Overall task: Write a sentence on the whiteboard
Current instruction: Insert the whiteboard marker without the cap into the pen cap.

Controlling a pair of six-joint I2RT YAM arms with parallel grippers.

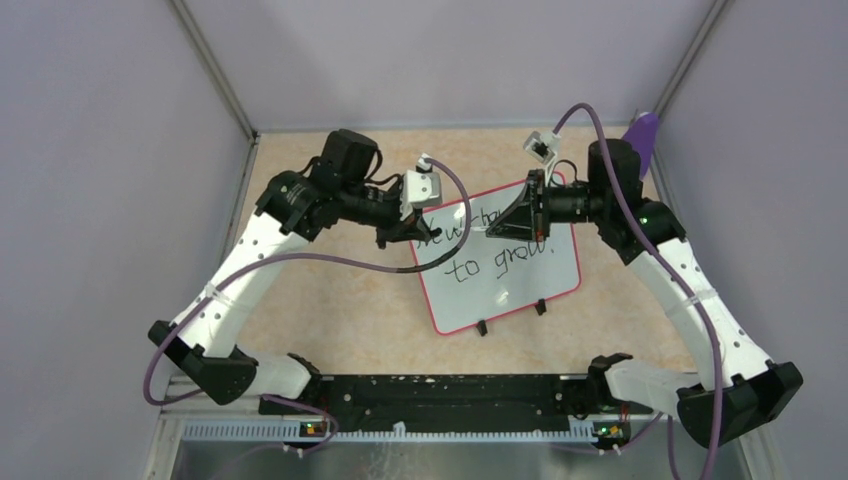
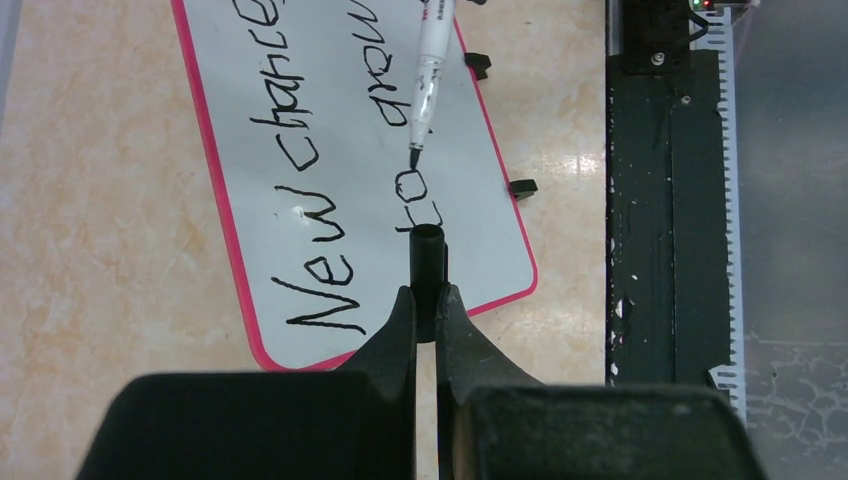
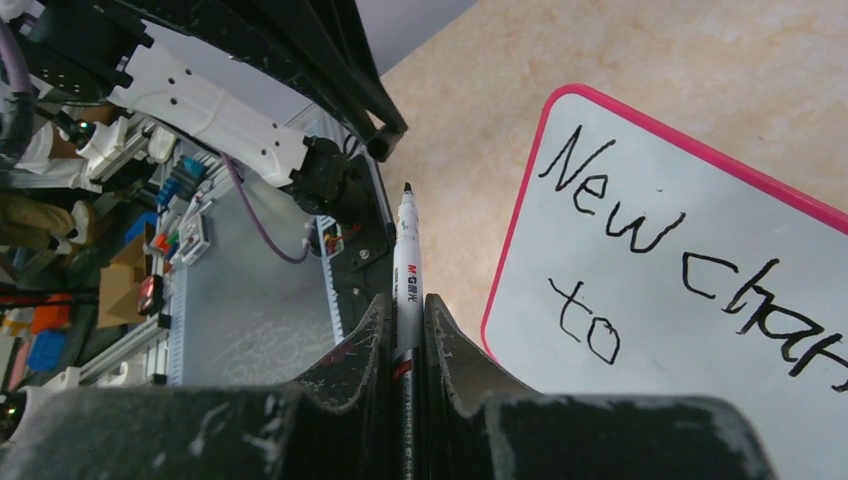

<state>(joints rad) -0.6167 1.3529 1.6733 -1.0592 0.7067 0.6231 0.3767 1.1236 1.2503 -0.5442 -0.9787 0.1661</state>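
On the table point(image 1: 330, 300), the whiteboard point(image 1: 505, 290) lies flat and slightly askew below and between the two claws. The sentence point(image 1: 490, 262) is written across it in two lines, "New chances" over "to grow.", and is judged finished. A black cap point(image 2: 428, 255) is clenched in the left claw point(image 2: 428, 298), its open mouth turned toward the marker point(image 2: 430, 75). The marker is grasped in the right claw point(image 3: 405, 305), with its bare tip aimed back at the cap. The two long axes are seen nearly in line, tip and mouth near but apart (over the word "to"). Capping is judged the coming move, and neither arm is clearly nearer.
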